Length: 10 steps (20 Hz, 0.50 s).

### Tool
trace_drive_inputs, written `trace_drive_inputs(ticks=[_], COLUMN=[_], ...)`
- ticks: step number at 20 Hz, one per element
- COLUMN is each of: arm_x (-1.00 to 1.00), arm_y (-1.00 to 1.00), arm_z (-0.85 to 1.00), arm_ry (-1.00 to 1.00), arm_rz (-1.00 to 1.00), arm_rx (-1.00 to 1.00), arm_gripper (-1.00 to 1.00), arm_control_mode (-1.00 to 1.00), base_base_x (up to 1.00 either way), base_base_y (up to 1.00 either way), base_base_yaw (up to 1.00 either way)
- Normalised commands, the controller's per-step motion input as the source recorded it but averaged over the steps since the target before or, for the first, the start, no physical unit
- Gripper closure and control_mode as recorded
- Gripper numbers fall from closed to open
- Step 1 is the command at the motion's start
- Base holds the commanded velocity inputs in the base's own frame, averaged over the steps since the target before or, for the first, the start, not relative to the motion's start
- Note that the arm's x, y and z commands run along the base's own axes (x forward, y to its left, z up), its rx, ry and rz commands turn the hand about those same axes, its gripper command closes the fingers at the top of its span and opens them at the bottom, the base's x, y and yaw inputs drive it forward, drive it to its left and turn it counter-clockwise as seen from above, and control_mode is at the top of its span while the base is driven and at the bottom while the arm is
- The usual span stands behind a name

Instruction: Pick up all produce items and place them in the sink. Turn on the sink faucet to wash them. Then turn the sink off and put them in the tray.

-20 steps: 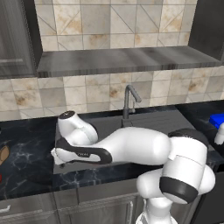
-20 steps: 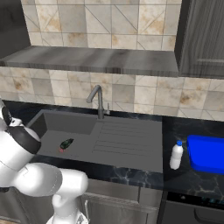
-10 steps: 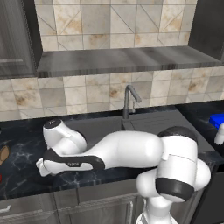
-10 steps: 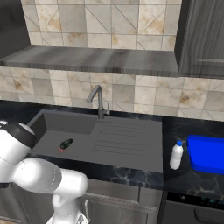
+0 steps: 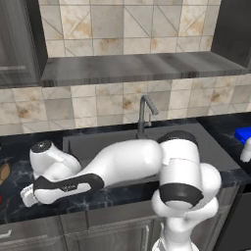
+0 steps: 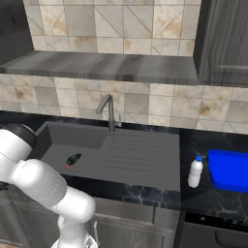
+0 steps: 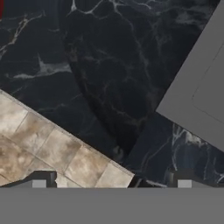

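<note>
**A:** Left of the sink (image 6: 140,163), over the counter: what is the gripper (image 7: 111,184) doing?

**B:** It hangs above bare black marble near the basin's left rim, with its fingers spread wide and nothing between them

**A:** And the produce?

**B:** The green oval (image 6: 73,158) lies on the basin floor, near the middle and just beside the red drain mark. A red sliver (image 7: 1,7) shows at the top left corner of the hand view, on the counter. I'd guess it's the red ball, though too little of it shows to be sure

**A:** How will the ball handle?

**B:** Probably light, smooth and firm, and ready to roll off at a nudge. I'd come straight down and close across its widest part, gently, since the skin may bruise

**A:** And the oval, later?

**B:** Grip it across the short axis, at its middle. Wet, it will likely be slippery, so I'd carry it low to the tray (image 6: 228,170), at the counter's right end past the white bottle (image 6: 194,172)
</note>
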Motion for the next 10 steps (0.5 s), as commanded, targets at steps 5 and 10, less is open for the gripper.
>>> trace_drive_inputs(ticks=[5, 10], arm_x=[0.04, 0.14], arm_y=[0.04, 0.37], arm_z=[0.0, 0.0], arm_ry=[0.0, 0.0], arm_rz=[0.07, 0.11], arm_rx=[0.04, 0.05], arm_gripper=[-1.0, -1.0], arm_control_mode=[-1.0, -1.0], base_base_x=[0.0, 0.0], base_base_y=[0.0, 0.0], base_base_yaw=[0.0, 0.0])
